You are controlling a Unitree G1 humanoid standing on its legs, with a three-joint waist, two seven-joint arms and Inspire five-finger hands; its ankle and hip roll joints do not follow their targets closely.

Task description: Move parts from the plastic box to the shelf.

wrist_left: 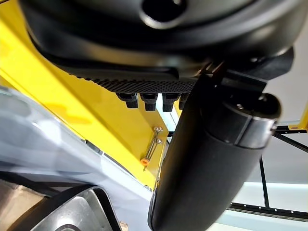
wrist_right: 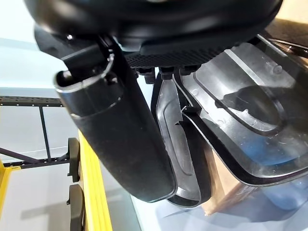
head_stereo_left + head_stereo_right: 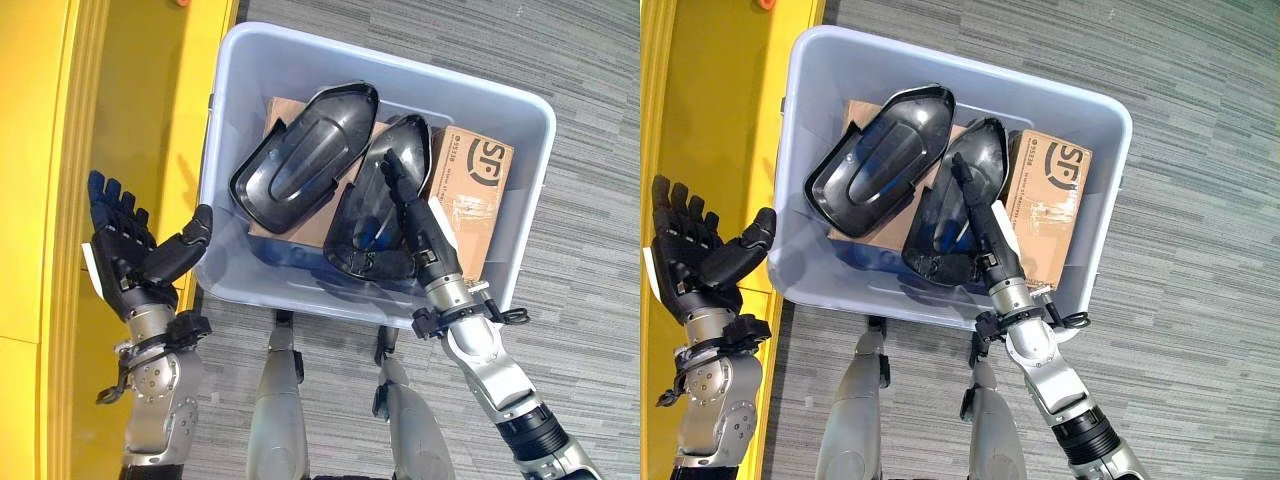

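Note:
A pale plastic box [image 3: 390, 70] stands on the floor and holds two black moulded shell parts. The left part [image 3: 300, 155] lies hollow side up on cardboard. The right part [image 3: 362, 235] leans beside it. My right hand [image 3: 420, 225] reaches into the box, open, its straight fingers lying along that part's rim [image 2: 192, 144], with the thumb [image 2: 125, 139] apart from it. My left hand [image 3: 125, 250] is open outside the box's left wall, palm turned toward the box, holding nothing. The yellow shelf [image 3: 40, 150] runs along the left.
A brown cardboard carton [image 3: 470, 195] stands in the box at the right, behind my right hand. More cardboard lies under the black parts. Grey carpet [image 3: 590, 200] surrounds the box. The box's left wall nearly touches the yellow shelf edge [image 1: 96, 115].

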